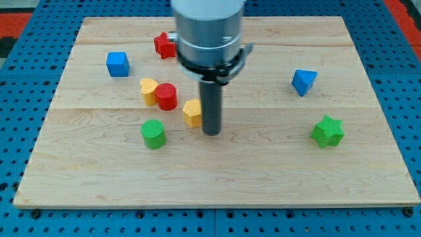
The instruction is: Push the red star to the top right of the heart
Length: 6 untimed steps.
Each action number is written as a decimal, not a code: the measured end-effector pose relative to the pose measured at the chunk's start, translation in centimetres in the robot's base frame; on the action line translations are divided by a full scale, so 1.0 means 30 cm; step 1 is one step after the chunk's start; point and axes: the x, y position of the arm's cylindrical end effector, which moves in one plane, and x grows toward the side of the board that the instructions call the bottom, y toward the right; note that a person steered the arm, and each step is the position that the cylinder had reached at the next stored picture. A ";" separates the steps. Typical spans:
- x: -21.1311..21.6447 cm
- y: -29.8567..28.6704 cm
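Note:
The red star lies near the view's top, left of centre, partly hidden by the arm's grey body. The yellow heart lies below it, touching a red cylinder on its right. My tip rests on the board just right of a yellow hexagon block, well below and to the right of the red star and to the right of the heart.
A blue cube sits at the left. A green cylinder lies below the heart. A blue triangular block and a green star sit at the right. The wooden board ends on a blue pegboard.

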 end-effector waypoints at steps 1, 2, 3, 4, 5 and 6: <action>-0.068 -0.083; -0.066 -0.060; -0.237 0.030; -0.582 -0.013; -0.794 -0.129; -0.760 -0.365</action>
